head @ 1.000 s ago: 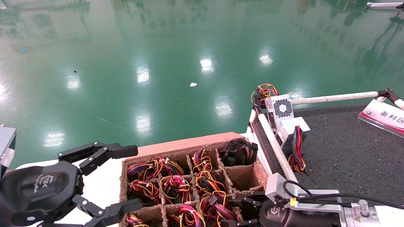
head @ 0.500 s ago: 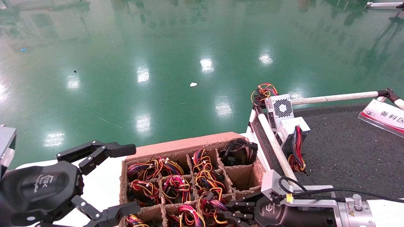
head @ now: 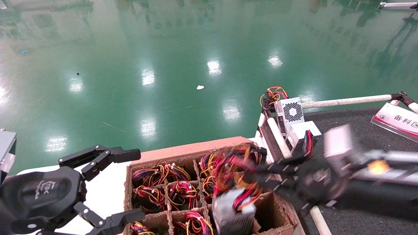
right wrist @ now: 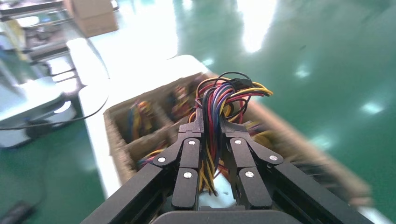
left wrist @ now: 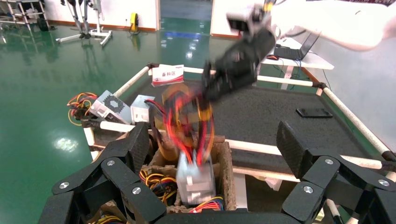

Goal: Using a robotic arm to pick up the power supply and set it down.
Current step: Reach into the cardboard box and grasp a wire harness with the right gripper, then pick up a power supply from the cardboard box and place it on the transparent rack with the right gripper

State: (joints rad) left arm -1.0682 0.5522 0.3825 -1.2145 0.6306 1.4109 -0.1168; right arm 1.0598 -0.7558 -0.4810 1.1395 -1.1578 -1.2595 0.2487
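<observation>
The power supply (head: 228,212) is a small grey metal box hanging by its looped red, yellow and black wires (head: 235,169) just above a near-right cell of the cardboard box (head: 183,150). My right gripper (head: 258,174) is shut on that wire bundle and is blurred by motion. In the right wrist view the wires (right wrist: 224,95) run between the closed fingers of my right gripper (right wrist: 212,126), with the pale box body (right wrist: 210,193) below. My left gripper (head: 135,184) stands open, left of the cardboard box. The left wrist view shows the power supply (left wrist: 195,179) hanging between the spread fingers (left wrist: 135,149).
Several wire bundles (head: 181,191) fill the other cells. On the dark mat table (head: 359,143) at right stand a silver box with a fan grille (head: 289,112), a white-topped box (head: 302,130) and a sign (head: 396,120). A white rail (head: 346,101) borders the mat.
My right gripper has closed on the wires, then risen and swung right, pulling the power supply up out of its cell. The left arm has barely moved.
</observation>
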